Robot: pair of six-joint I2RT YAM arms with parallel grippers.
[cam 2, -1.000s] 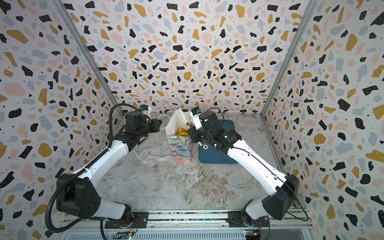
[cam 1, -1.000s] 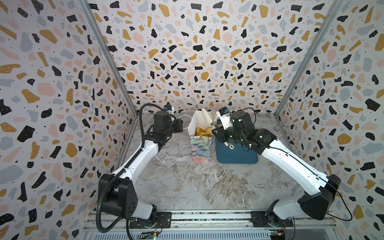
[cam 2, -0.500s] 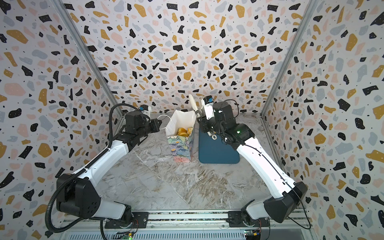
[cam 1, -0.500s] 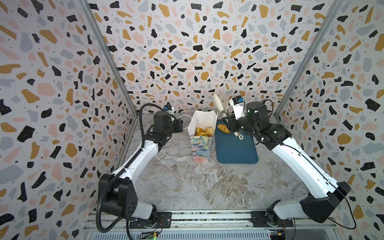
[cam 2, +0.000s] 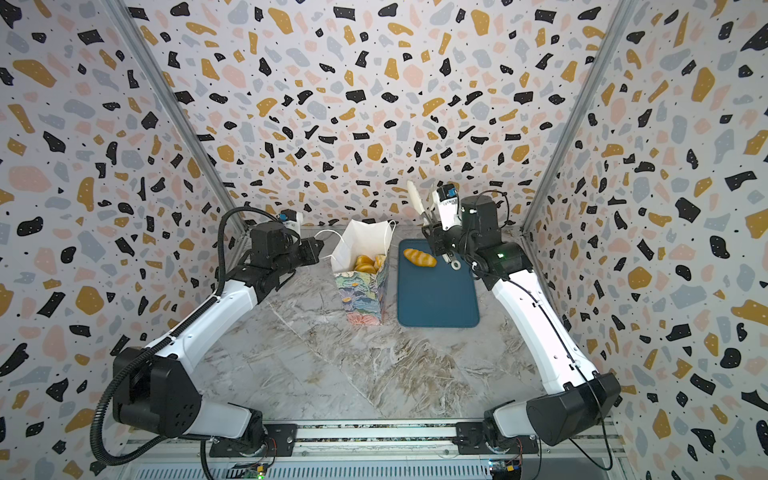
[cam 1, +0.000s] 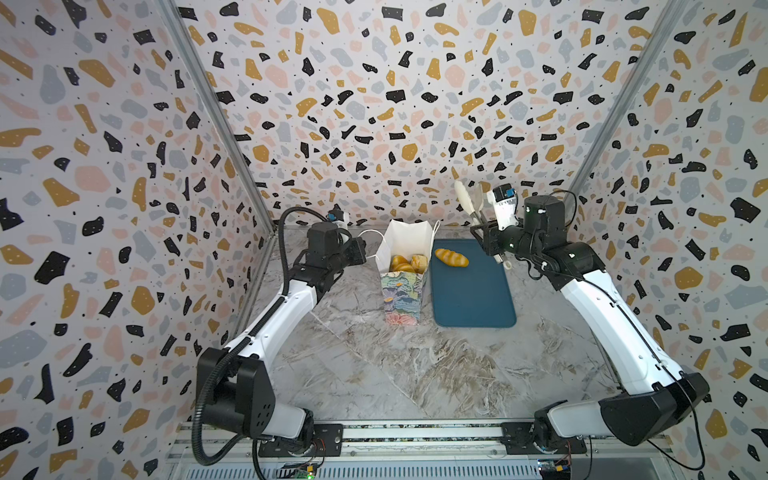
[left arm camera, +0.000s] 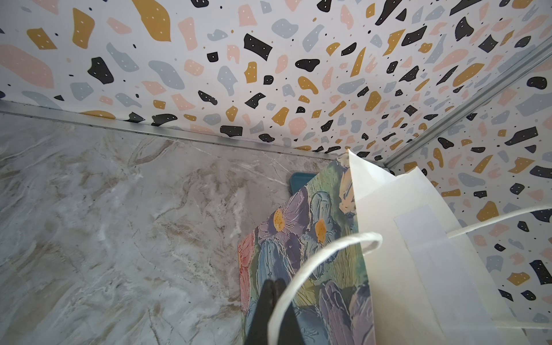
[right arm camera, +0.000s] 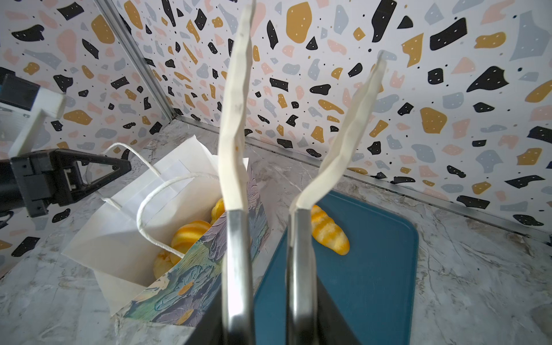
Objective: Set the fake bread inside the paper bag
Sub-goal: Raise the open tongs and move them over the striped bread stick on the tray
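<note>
The left fingers (left arm camera: 270, 298) were clenched tight, with the black tips pressed together. They sat just beside the top edge of the paper bag (cam 1: 401, 299). A white cord handle (left arm camera: 358, 237) of the bag looped right past those tips. It was not clear if the cord was pinched between them or only lay next to them.

The right fingers (right arm camera: 333, 325) were grasping a pair of tongs (cam 1: 467, 201). The tongs had shiny metal arms and soft white ends. The white ends pointed up and away from the right fingers, toward the spotted back wall (cam 1: 374, 104). The two ends stood apart and were empty.

The paper bag stood upright on the bench (cam 1: 395, 374), between the left fingers and the right fingers. Its mouth was wide open, and the white inside showed. Some golden breads (cam 1: 405, 264) lay down in it, and both top views and the right wrist view showed them. They were packed close, so they were hard to count.

One long striped loaf (cam 1: 451, 257) lay out on a dark blue tray (cam 1: 473, 299). It was lower than the right fingers and near them, on the side toward the bag. It touched neither the tongs nor the bag. The tray lay flat on the bench, just beside the bag, under the right fingers.
</note>
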